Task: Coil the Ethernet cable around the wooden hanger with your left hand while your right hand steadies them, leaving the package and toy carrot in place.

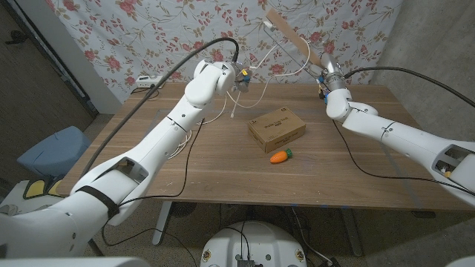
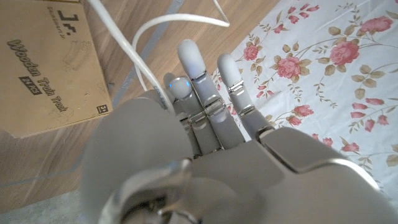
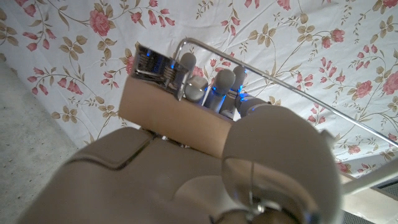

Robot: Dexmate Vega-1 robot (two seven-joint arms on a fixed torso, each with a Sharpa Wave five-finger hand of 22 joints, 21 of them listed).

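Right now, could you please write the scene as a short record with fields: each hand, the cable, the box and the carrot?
left hand: raised above the table's far side, holds the white cable
right hand: grips the wooden hanger, lifted before the floral cloth
cable: runs slack from the hanger to the left hand
package: on the table, mid
toy carrot: beside the package, nearer the robot

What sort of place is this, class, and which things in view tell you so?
Probably a makeshift robot test room, not a home. A floral sheet hangs as a backdrop behind a plain wooden table, and a power strip with cables sits at the table's far corner.
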